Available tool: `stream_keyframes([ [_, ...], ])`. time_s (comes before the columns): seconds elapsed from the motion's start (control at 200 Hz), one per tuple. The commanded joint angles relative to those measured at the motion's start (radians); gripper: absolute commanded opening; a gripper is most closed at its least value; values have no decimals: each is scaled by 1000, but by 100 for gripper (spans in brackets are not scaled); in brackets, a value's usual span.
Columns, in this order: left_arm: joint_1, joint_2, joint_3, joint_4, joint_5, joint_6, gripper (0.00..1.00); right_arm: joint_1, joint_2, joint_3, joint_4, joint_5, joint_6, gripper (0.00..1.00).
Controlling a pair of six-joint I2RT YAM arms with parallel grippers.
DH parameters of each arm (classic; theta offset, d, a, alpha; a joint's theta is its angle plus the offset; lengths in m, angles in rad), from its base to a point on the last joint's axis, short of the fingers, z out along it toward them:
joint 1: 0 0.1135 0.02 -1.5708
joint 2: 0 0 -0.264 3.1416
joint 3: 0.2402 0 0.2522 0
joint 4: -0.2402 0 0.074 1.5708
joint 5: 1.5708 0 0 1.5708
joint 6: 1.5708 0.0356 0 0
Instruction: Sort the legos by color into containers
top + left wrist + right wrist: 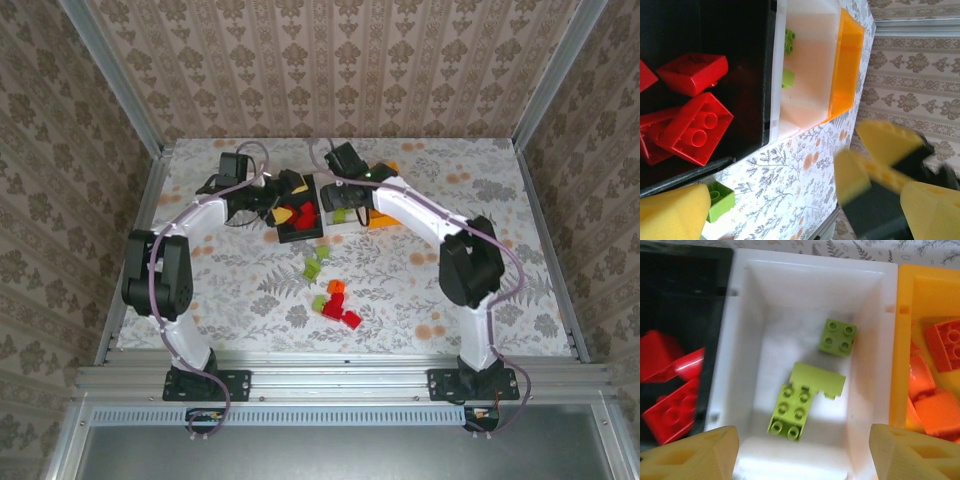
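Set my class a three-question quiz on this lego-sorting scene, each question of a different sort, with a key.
1. Multiple choice: what colour are the bricks in the white bin? A red; B lime green; C orange.
2. True or false: the black bin holds orange bricks.
3. Fill the gap: the right gripper hangs over the white bin with its jaws ____.
Key: 1 B. 2 False: it holds red bricks. 3 open.
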Motion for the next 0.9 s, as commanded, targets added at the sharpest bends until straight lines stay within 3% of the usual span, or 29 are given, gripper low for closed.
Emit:
stream_keyframes([
  [0.0, 32, -30, -6, -7, 2, -4, 100, 106, -81, -125, 52, 13, 52, 69],
  [0.22, 44, -34, -12, 1, 2, -12, 100, 173, -30, -229, 121, -56, 170, 67],
  [0.475, 41, -42, -12, 4, 3, -13, 100, 179, 93, -174, 112, -32, 179, 70],
  [0.755, 41, -49, -14, 11, 8, -20, 100, 161, 160, -147, 113, -19, 204, 57],
  [0.9, 40, -50, -15, 16, 9, -23, 100, 161, 156, -162, 123, -18, 209, 54],
])
